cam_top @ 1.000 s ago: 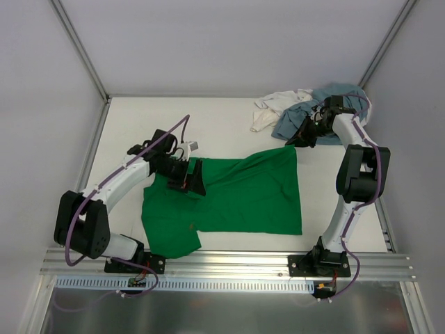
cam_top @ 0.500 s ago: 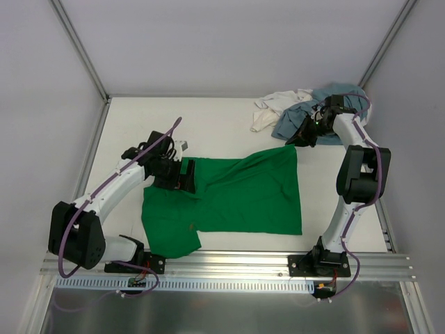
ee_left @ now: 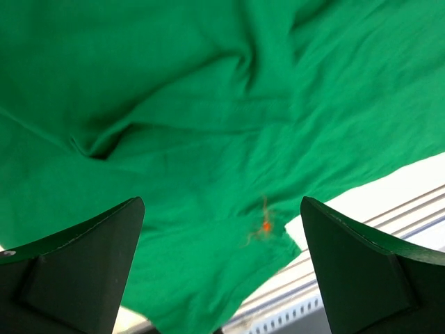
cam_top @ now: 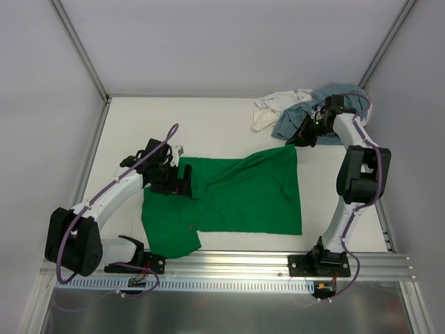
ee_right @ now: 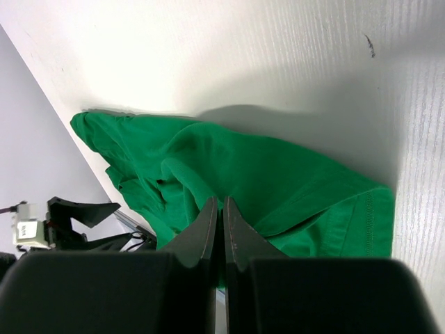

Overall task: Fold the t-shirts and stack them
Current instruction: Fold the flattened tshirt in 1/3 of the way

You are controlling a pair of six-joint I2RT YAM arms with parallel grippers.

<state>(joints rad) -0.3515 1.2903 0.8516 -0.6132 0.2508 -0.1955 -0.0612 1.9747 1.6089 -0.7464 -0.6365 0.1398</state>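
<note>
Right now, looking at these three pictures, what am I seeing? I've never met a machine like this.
Two robot arms are bolted at the near edge of a table. One picture looks down from above and behind them: the left arm on the left, the right arm on the right. The other two come from small cameras on the wrists. A green shirt lies spread on the table, wrinkled. A grey-blue shirt and a white shirt sit crumpled in the far right corner. The left fingers are wide open over the green shirt, holding nothing. The right fingers are shut on its far right corner, holding it up off the table.
</note>
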